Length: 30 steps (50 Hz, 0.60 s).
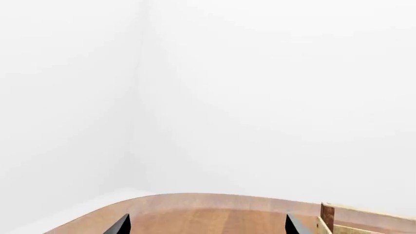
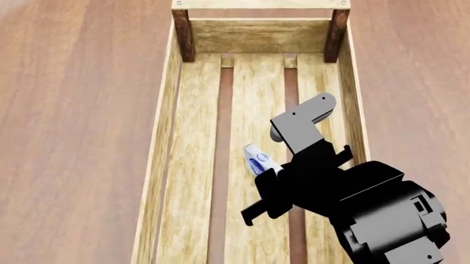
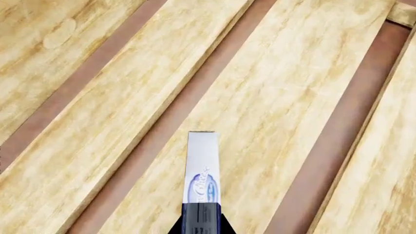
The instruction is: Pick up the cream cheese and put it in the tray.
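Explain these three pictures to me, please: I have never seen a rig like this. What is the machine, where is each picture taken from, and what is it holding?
These are simulator renders of a wheeled robot with two arms, each ending in a pincer. The head view looks down from the robot's head: the black right arm reaches over the tray, a long light-wood crate resting on a brown wooden table. The right pincer is shut on the cream cheese, a small pale box with a blue logo, held over the slats. The right wrist view, from a camera on that arm, shows the same box edge-on above the slats. The left wrist view shows the left pincer open, facing a white wall, with a tray corner beside it.
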Available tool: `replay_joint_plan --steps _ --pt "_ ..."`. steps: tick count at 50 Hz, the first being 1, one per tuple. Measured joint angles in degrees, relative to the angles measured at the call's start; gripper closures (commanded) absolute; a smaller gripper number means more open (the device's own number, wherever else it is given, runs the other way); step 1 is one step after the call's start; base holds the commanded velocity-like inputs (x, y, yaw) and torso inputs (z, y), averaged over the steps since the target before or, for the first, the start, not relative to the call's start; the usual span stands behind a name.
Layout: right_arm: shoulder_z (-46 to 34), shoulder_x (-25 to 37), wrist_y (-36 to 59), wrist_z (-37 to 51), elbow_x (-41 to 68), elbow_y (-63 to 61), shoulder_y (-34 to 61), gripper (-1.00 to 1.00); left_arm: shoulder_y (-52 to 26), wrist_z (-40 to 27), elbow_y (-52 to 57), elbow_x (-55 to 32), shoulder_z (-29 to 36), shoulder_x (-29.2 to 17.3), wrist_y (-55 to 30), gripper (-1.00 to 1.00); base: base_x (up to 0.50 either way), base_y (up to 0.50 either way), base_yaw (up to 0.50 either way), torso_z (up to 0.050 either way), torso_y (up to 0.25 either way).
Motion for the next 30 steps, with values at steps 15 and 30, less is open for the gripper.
replay_joint_plan --steps 15,30 --pt "0.1 0.3 -0.3 -0.7 1.0 0.3 0.9 1.0 0.0 -0.2 0.0 0.1 0.1 -0.1 0.0 -1.0 0.0 0.0 0.0 0.0 -0.062" --pt "-0.8 -0.2 -1.1 0.2 -0.7 0.6 0.6 -1.0 0.1 0.5 0.0 -1.3 1.1 -0.7 1.1 -1.0 0.0 0.0 0.0 0.0 -0.001"
